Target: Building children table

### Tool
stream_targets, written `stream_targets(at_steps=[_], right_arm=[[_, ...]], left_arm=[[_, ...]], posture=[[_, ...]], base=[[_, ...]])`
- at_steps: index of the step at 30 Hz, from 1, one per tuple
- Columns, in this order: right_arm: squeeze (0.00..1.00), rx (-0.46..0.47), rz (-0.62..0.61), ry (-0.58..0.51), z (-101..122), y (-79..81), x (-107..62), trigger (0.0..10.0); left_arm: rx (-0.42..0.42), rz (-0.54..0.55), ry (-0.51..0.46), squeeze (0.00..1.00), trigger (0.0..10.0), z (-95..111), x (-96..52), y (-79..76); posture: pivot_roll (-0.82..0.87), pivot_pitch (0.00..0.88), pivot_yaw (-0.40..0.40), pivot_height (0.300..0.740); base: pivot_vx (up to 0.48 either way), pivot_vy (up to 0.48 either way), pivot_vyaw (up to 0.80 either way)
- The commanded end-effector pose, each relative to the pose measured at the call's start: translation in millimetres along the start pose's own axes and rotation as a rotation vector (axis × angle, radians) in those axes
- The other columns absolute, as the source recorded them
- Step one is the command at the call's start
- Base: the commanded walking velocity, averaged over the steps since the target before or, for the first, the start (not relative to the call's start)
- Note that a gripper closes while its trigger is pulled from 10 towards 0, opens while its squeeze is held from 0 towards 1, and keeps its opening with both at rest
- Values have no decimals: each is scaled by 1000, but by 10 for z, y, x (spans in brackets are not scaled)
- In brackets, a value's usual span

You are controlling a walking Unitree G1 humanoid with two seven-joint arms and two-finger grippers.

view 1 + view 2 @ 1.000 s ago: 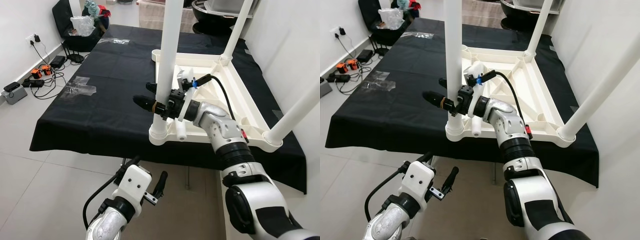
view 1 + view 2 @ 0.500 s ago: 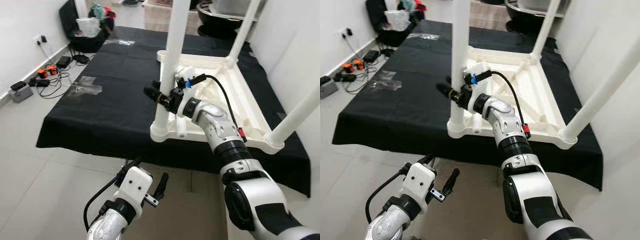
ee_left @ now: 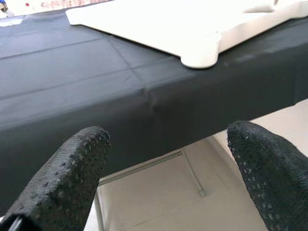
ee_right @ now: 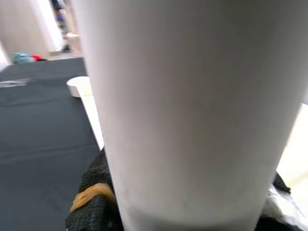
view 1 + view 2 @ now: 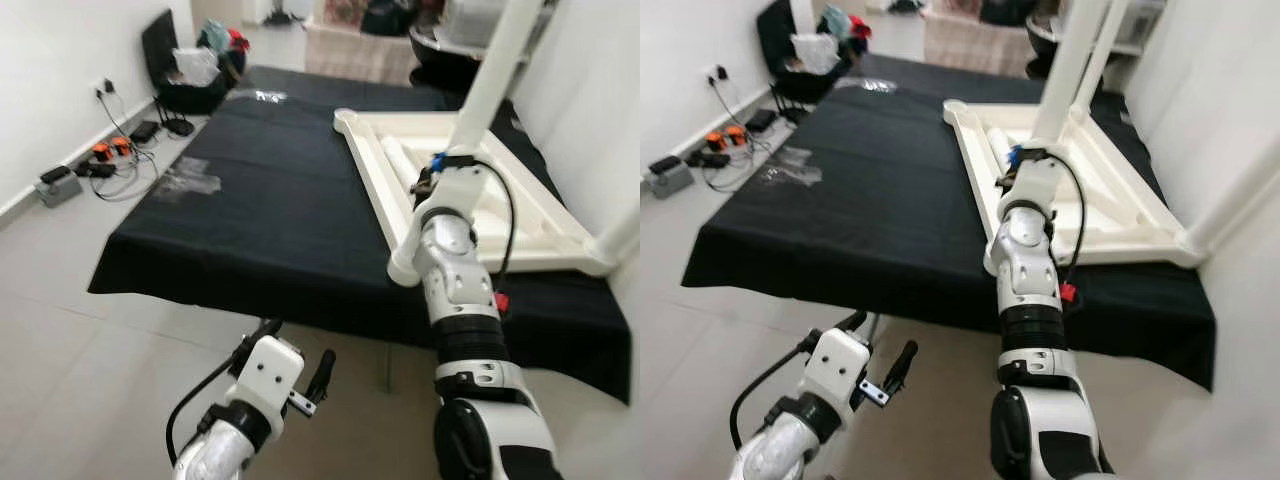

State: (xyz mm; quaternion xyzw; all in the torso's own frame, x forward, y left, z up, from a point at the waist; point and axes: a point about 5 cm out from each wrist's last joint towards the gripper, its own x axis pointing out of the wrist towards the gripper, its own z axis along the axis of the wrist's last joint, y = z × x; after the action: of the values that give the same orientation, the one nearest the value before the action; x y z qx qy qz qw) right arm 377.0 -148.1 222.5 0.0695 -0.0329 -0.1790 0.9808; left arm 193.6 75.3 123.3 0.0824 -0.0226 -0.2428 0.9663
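A white children's table (image 5: 470,200) lies upside down on a surface draped in black cloth (image 5: 260,210), toward the robot's right side of it, with one rounded corner (image 5: 402,270) at the near edge. A white table leg (image 5: 1068,65) stands up from the frame, and another leg (image 5: 1240,190) slants in at the right.

The right arm reaches forward over the near edge, and the right gripper (image 4: 183,211) is at the base of the upright leg. In the right wrist view the leg's white tube (image 4: 192,110) sits between the black fingers (image 4: 94,211), which close around it; an orange band (image 4: 91,192) shows on one finger.

The left gripper (image 3: 163,178) hangs low in front of the cloth's near edge, above the pale floor (image 5: 90,340), its two dotted black fingers (image 3: 72,168) spread apart with nothing between them.

By the left wall lie cables and chargers (image 5: 95,165), and a black chair (image 5: 185,70) stands beyond the surface's far left corner.
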Motion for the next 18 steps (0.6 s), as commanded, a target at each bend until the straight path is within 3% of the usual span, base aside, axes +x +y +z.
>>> stream_targets(at_steps=[1,3,4,6,7,10,11,12,13,18], right_arm=[[0,11,-73,25,-29,-100,-10,0],[0,11,-73,38,-46,-53,-47,0],[0,6,-57,43,-51,-19,-56,10000],[0,3,-56,48,-52,9,-63,10000],[1000,2,-38,36,-43,44,-68,10000],[1000,-14,-22,12,20,99,-93,10000],[835,-22,-13,1,45,115,-96,10000],[835,-22,-13,1,45,115,-96,10000],[0,-30,9,-20,86,132,-90,10000],[0,-64,91,-104,232,93,-14,10000]], left_arm=[[6,2,10,0,10000,-26,-6,-15],[6,4,10,0,10000,-27,-7,-14],[5,4,11,0,10000,-28,-7,-13],[5,4,11,0,10000,-28,-6,-13],[3,6,12,0,10000,-31,-8,-6],[6,11,10,0,10000,-23,-2,24],[6,13,8,0,10000,-19,1,34],[6,13,8,0,10000,-19,1,34],[4,13,8,0,10000,-19,3,36],[-2,10,8,0,10000,-12,17,33]], posture=[[76,63,-107,740],[73,63,-103,740],[72,61,-101,740],[72,61,-101,740],[65,69,-95,740],[64,80,-99,740],[64,80,-99,740],[64,80,-99,740],[52,92,-93,740],[47,105,-94,740]], base=[[0,0,0],[0,0,0],[0,0,0],[0,0,0],[0,0,0],[0,0,0],[0,0,0],[0,0,0],[0,0,0],[0,0,0]])
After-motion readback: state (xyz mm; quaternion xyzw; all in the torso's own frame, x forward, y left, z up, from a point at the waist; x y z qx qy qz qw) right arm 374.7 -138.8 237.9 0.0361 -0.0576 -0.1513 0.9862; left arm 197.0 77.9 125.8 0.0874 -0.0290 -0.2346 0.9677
